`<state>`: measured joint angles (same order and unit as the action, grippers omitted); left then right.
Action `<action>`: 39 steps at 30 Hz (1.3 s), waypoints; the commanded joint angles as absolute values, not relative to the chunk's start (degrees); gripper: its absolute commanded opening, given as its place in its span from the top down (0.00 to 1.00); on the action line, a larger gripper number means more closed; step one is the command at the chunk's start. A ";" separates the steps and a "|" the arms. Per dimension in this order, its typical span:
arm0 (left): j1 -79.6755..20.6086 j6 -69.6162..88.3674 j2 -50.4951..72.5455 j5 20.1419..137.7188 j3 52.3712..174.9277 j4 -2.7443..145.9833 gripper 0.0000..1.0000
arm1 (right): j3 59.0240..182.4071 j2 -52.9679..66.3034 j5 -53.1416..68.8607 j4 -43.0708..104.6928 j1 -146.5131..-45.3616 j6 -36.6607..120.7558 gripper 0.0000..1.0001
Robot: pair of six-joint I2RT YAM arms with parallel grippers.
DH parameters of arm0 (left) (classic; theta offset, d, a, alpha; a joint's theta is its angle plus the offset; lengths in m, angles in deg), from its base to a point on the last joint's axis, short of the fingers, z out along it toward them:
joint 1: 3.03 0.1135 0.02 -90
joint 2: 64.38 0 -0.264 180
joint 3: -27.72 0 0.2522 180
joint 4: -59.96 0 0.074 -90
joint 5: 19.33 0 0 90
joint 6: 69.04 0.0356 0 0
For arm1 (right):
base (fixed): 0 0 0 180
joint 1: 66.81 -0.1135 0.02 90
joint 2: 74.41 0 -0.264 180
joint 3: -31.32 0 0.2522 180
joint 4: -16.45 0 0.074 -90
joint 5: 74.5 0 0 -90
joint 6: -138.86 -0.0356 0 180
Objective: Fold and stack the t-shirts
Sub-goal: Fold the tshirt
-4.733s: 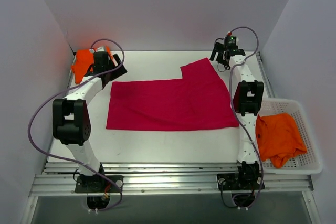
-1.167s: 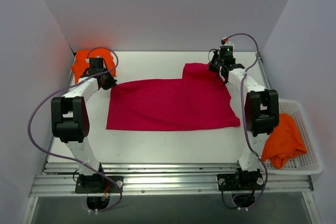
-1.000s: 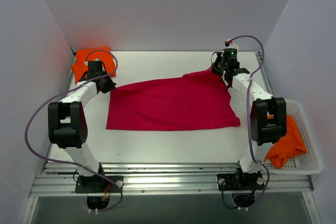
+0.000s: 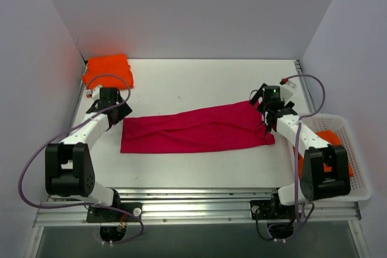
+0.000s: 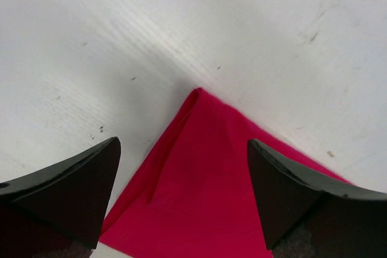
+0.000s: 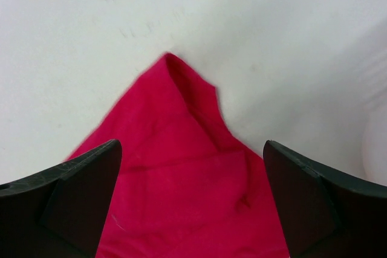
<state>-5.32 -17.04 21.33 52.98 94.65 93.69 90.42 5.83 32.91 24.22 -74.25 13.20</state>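
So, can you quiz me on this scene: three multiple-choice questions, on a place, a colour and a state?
1. Where is the neatly folded bright orange cloth t-shirt? A) white table's far left corner B) near right corner C) centre
2. What colour is the long folded cloth t-shirt mid-table? A) blue B) crimson-pink C) white
3. The left gripper is: A) shut on cloth B) open C) unseen
Answers: 1 A, it lies by the back wall; 2 B, plainly crimson-pink; 3 B, its wrist view shows fingers spread wide above the shirt's corner.
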 commanded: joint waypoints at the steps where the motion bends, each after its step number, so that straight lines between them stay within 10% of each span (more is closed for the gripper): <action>1: -5.41 -17.98 22.88 53.87 101.59 92.09 0.06 | 98.06 9.16 33.70 22.04 -74.02 11.86 0.00; 16: -22.18 -4.80 53.64 99.91 134.63 79.35 0.02 | 101.60 19.55 29.82 15.54 -86.14 8.52 0.04; 26: -27.38 -8.14 62.88 103.98 142.29 74.96 0.00 | 94.31 13.83 31.41 15.89 -88.52 8.96 0.12; 39: -28.87 -6.12 64.29 103.89 141.15 74.87 0.06 | 96.67 26.13 31.06 11.05 -88.34 9.49 0.51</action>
